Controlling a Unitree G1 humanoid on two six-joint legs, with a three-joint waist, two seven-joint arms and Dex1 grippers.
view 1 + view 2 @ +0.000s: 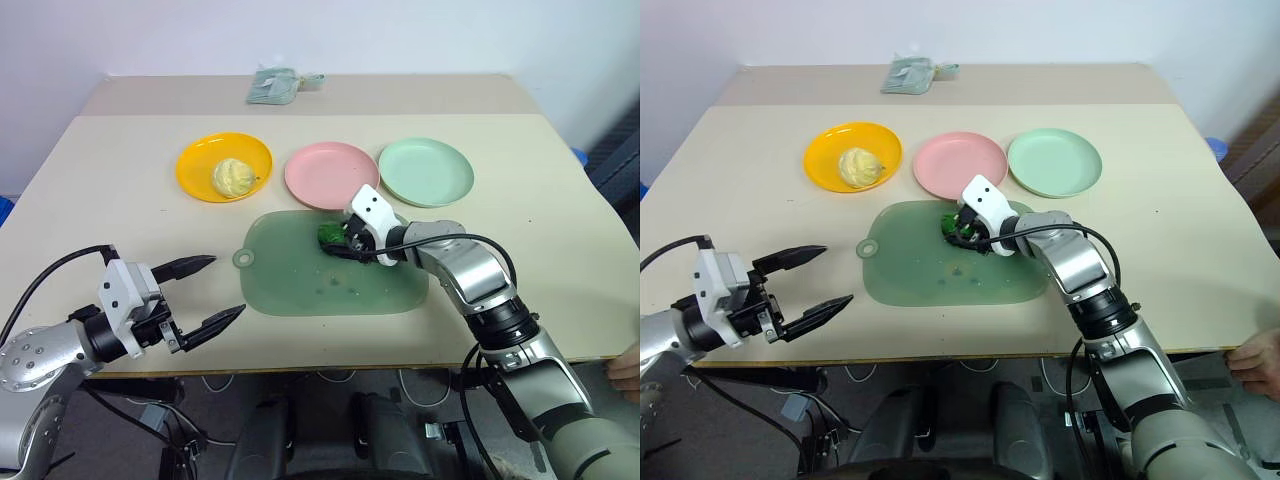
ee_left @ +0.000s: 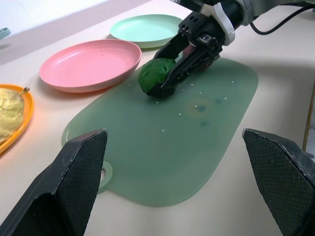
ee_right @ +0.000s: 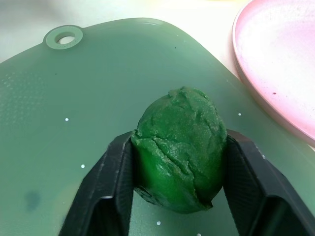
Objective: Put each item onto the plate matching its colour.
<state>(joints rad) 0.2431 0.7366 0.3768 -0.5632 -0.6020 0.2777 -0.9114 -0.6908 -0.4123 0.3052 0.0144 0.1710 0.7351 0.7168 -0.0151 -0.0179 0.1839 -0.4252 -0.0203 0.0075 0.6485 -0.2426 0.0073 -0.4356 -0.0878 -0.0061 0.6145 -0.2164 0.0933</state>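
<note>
A bumpy dark green ball [image 1: 328, 235] rests on the translucent green cutting mat [image 1: 300, 285], near its far edge. My right gripper [image 1: 340, 243] is shut on the ball, one black finger [image 3: 106, 187] pressed to each side. The pale yellow lumpy item [image 1: 235, 178] lies on the orange-yellow plate [image 1: 195, 160]. The pink plate [image 1: 330, 172] and the mint green plate [image 1: 427, 170] hold nothing. My left gripper [image 1: 228, 286] hovers open over the table's front left, apart from everything.
A folded greenish bundle [image 1: 275, 85] lies at the table's far edge. A person's hand [image 1: 628, 370] shows at the right, beyond the table's front corner. Bare tabletop lies to the right of the mat and the mint plate.
</note>
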